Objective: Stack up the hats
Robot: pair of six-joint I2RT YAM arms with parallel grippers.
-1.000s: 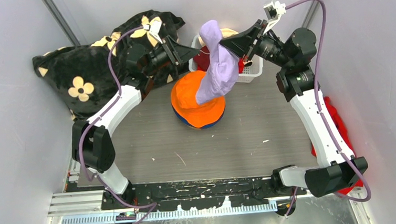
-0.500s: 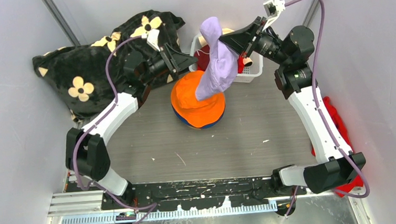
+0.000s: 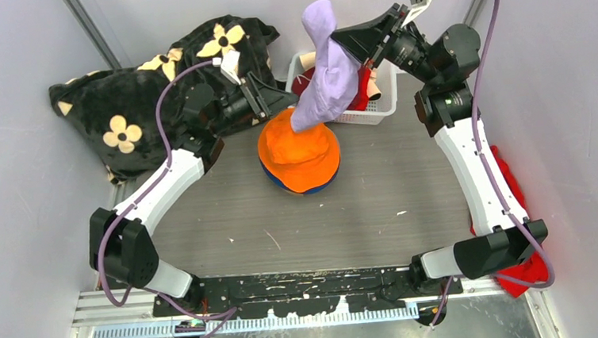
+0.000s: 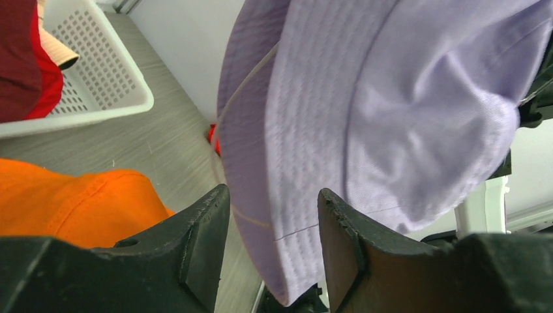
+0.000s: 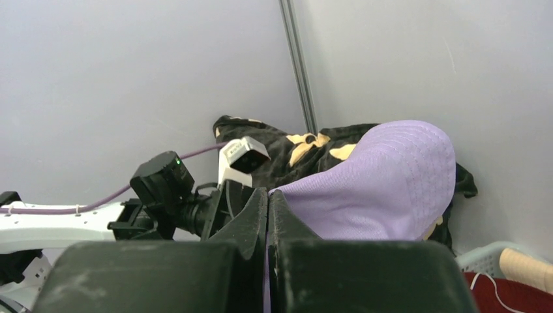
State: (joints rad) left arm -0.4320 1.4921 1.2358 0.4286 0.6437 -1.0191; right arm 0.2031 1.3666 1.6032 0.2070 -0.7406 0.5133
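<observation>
My right gripper (image 3: 336,37) is shut on the lilac hat (image 3: 324,68) and holds it up, hanging over the far edge of the stack. The orange hat (image 3: 298,151) tops that stack, with a blue brim (image 3: 274,181) showing under it. My left gripper (image 3: 297,99) is open, its jaws either side of the lilac hat's hanging brim (image 4: 287,215), not closed on it. In the right wrist view the lilac hat (image 5: 378,182) is pinched between my shut fingers (image 5: 267,208). Maroon and cream hats lie in the white basket (image 3: 372,116).
The black blanket with cream flowers (image 3: 129,109) lies at the back left. The red cloth (image 3: 512,186) lies by the right wall, beside my right arm. The white basket stands at the back, behind the stack.
My right gripper has lifted the lilac hat higher and further back. My left gripper has moved toward the front, up to the hat's lower brim.
</observation>
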